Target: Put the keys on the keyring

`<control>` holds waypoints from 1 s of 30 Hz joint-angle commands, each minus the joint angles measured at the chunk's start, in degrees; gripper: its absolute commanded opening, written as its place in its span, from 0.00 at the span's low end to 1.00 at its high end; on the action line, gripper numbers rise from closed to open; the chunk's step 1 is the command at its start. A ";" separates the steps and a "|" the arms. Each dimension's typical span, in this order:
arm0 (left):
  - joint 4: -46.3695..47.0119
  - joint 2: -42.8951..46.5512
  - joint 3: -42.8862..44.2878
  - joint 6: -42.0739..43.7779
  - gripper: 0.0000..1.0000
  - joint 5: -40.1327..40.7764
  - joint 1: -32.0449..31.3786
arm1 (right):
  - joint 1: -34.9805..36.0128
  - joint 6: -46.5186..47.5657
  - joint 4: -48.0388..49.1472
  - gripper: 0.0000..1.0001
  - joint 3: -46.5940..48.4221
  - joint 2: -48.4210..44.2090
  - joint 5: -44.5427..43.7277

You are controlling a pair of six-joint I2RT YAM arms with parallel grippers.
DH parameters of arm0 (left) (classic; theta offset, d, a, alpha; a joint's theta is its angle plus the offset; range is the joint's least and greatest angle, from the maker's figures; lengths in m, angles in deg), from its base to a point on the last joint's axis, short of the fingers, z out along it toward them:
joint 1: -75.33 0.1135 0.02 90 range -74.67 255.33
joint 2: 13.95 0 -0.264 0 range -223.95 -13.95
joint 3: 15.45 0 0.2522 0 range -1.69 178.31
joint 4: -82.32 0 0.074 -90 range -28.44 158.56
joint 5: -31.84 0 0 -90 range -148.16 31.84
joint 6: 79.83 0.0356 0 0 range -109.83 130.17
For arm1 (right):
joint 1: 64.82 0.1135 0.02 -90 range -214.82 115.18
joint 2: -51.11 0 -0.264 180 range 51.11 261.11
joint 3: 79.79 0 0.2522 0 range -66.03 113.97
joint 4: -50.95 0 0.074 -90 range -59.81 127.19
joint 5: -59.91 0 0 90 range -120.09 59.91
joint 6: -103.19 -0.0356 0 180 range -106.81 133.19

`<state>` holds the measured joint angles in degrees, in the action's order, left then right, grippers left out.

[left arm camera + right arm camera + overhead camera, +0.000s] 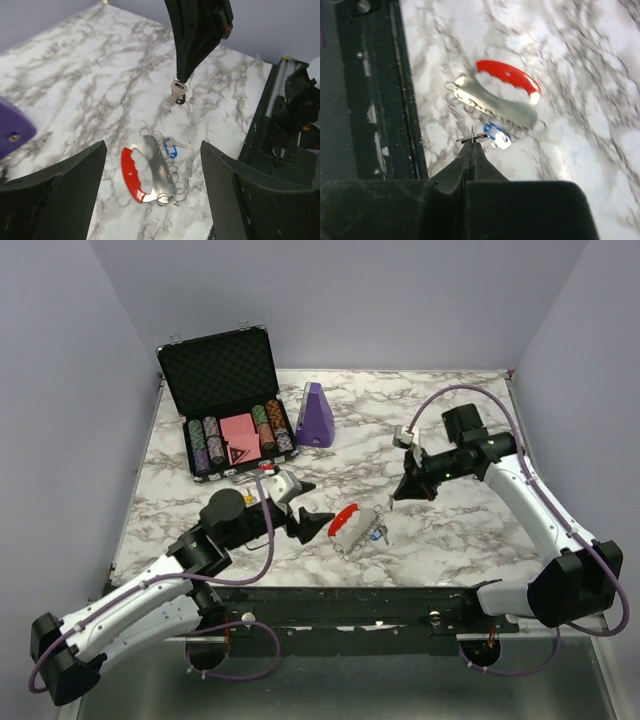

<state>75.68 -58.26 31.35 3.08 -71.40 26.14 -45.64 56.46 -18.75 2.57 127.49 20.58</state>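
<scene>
Silvery key (177,92) in slim black right claw (183,74)

Soft, even light falls from overhead on the worktop (450,530) in the top view. It is bright, with no hard shadows, only faint smudges beneath my arms, and the space below the near edge is dim. From my left wrist the picture is sharp in the middle, with a pale sheen on the metal of the keyring (150,170). The fingers (55,195) of my left gripper (152,150) sit dark and slightly soft in the bottom corners. My right wrist view is smeared: marble and keyring blur, while the key (472,136) pinched in my right gripper (471,146) looks fairly crisp above black, underexposed fingers.
</scene>
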 commanded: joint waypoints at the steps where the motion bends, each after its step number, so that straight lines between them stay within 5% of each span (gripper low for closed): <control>1: -9.03 10.28 -0.61 5.85 0.89 6.99 1.02 | -10.01 6.55 -4.16 0.01 -3.38 0.00 -2.68; 12: -17.66 20.94 -2.80 10.61 0.94 9.02 1.38 | -31.48 18.34 -7.87 0.01 -10.06 0.61 -21.57; 17: -19.07 20.50 -1.48 10.96 0.93 7.87 1.38 | -32.19 16.59 -4.80 0.01 -10.85 5.35 -28.08; 30: -19.60 22.26 -1.48 11.93 0.94 7.44 1.38 | -29.82 9.39 -0.66 0.01 -0.84 23.28 -27.65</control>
<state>56.60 -36.43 29.38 14.03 -63.57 27.28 -76.96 68.26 -21.70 -0.40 148.30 -5.60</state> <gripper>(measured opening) 0.939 0.009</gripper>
